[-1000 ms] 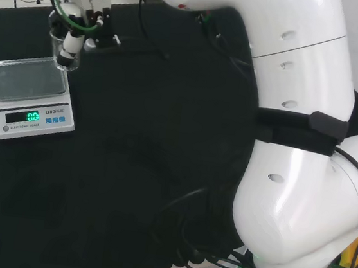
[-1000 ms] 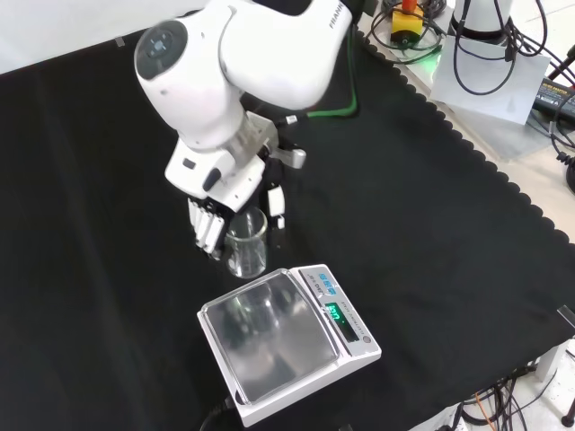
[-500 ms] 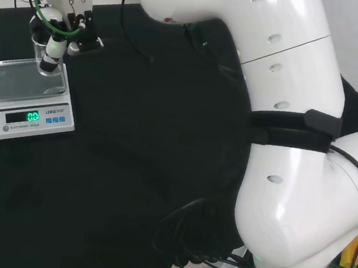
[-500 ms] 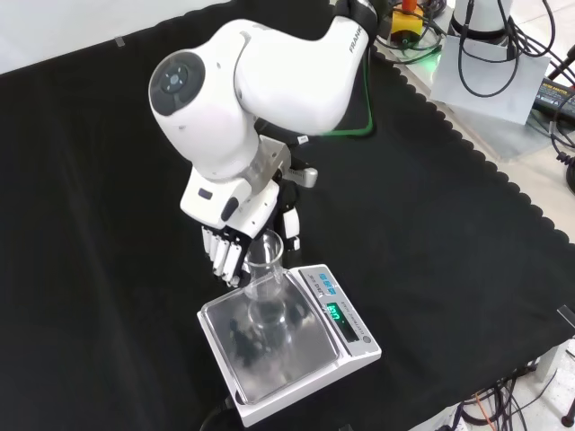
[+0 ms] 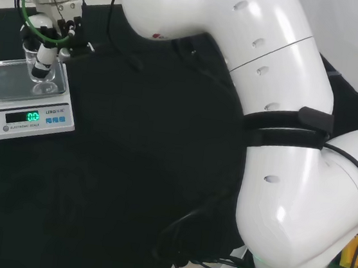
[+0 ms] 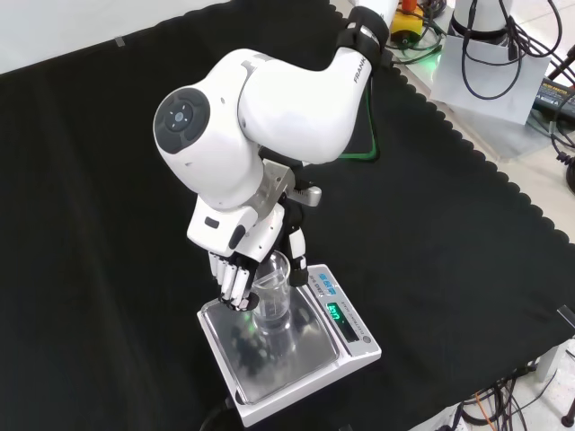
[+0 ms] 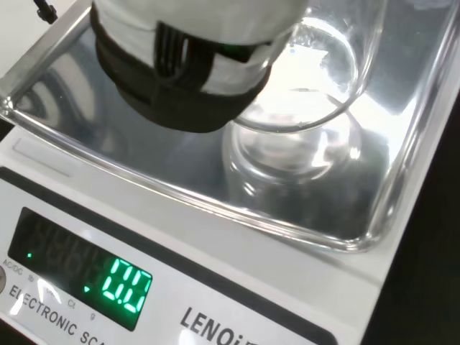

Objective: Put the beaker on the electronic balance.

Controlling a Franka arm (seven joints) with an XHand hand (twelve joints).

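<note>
Front view shows the clear glass beaker (image 6: 272, 296) upright over the shiny steel pan of the white electronic balance (image 6: 310, 377), its base just above the pan or barely touching it; which cannot be told. The black and white hand (image 6: 241, 269) has its fingers and thumb curled round the beaker's upper wall. In the head view the beaker (image 5: 39, 68) sits over the pan's right part, the balance (image 5: 12, 121) at the black cloth's (image 5: 130, 167) left side.
</note>
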